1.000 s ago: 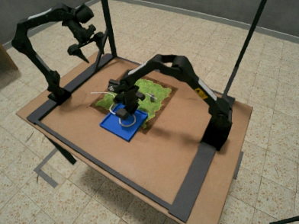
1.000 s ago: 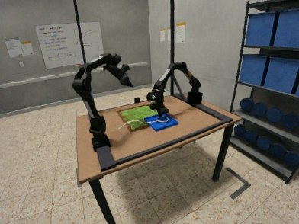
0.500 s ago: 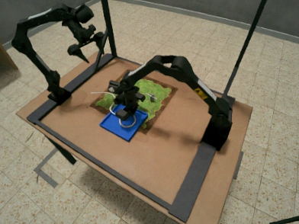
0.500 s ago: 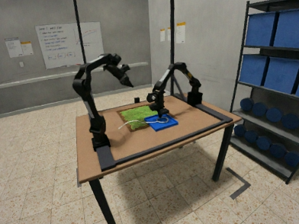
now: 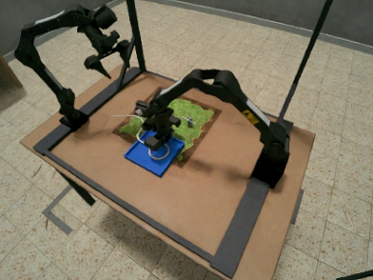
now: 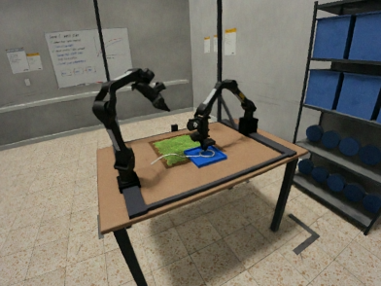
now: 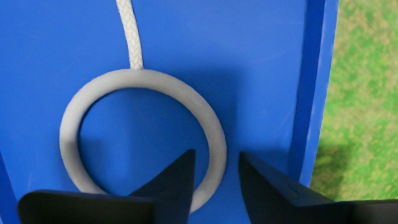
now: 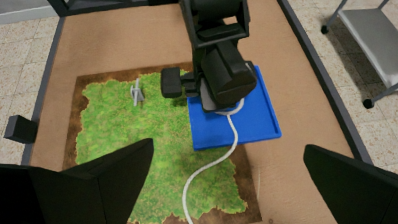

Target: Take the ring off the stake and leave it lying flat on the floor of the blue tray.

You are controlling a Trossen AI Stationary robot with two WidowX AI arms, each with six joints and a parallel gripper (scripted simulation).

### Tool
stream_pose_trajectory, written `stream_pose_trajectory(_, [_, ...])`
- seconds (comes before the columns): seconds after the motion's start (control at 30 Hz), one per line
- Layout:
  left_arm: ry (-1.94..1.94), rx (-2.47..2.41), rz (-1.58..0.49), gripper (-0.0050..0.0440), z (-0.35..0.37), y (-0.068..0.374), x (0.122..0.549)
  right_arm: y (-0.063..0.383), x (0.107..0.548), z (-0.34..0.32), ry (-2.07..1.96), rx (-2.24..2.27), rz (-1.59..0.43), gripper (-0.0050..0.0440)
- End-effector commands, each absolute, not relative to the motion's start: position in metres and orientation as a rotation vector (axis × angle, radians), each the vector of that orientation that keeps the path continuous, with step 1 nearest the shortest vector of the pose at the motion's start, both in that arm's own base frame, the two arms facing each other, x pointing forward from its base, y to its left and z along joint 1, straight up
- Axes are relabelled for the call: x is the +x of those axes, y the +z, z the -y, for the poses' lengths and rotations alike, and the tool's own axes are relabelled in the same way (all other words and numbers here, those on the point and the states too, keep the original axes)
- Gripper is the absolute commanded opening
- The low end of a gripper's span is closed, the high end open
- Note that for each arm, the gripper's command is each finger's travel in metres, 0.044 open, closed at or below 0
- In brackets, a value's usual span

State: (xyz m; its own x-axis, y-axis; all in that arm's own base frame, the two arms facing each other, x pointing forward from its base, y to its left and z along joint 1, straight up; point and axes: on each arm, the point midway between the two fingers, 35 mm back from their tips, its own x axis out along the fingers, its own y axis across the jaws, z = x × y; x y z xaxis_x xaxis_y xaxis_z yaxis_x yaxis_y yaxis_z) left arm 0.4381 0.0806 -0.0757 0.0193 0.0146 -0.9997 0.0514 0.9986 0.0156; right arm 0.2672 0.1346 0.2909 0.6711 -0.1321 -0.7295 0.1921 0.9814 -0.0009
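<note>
The grey ring (image 7: 212,135) lies flat on the floor of the blue tray (image 7: 165,40), with a white rope (image 7: 130,35) tied to its far side. My left gripper (image 7: 217,158) hangs just above it. Its fingers are parted and straddle the ring's right rim, as seen in the left wrist view, without gripping it. In the top view the left gripper (image 5: 154,144) is low over the tray (image 5: 154,156) and the ring. The small grey stake (image 5: 189,122) stands bare on the grass mat (image 5: 187,116). My right gripper (image 5: 102,66) is open and empty, held high above the table's far left corner.
The rope (image 8: 210,170) trails from the tray across the mat's edge toward the table. A small black block (image 8: 20,129) sits beside the mat. Dark frame strips run along the table edges. Upright poles stand behind the table.
</note>
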Motion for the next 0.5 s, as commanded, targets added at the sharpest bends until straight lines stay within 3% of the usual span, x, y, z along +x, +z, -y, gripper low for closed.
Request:
stream_pose_trajectory(0.0, [-0.024, 0.058, -1.522, 0.0146, -0.082, -0.065, 0.444, 0.297, 0.267, -0.134, -0.179, 0.094, -0.8, 0.044])
stream_pose_trajectory(0.3, [-0.019, 0.062, -1.496, 0.0146, -0.083, -0.039, 0.449, 0.297, 0.267, -0.134, -0.179, 0.094, -0.8, 0.044])
stream_pose_trajectory(0.4, [-0.019, 0.062, -1.496, 0.0218, -0.083, -0.029, 0.449, 0.297, 0.267, -0.134, -0.179, 0.094, -0.8, 0.044])
stream_pose_trajectory(0.47, [-0.019, 0.062, -1.496, 0.0218, -0.083, -0.029, 0.449, 0.297, 0.267, -0.134, -0.179, 0.094, -0.8, 0.044])
